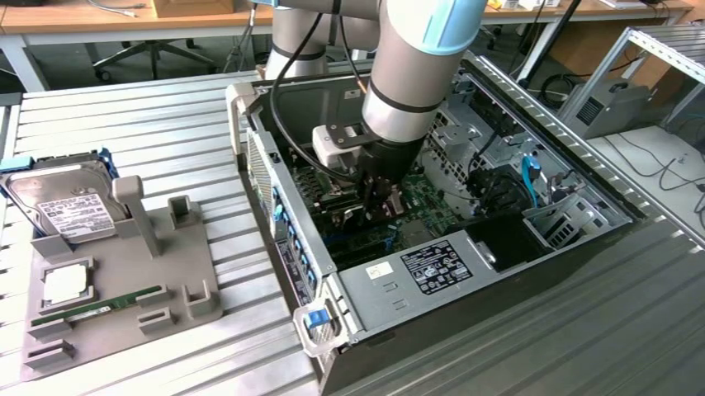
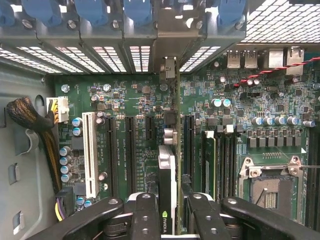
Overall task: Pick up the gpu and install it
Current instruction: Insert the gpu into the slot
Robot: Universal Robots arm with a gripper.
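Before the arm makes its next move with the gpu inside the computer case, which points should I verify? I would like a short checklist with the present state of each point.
1. The gpu is held in the gripper, with a finger on each side: ok.
2. The gpu runs parallel to the slots of the motherboard: ok.
3. The silver bracket points toward the rear slot covers: ok.
4. The gpu is pressed fully into its slot: cannot tell.
5. The braided cable bundle lies apart from the gpu: ok.
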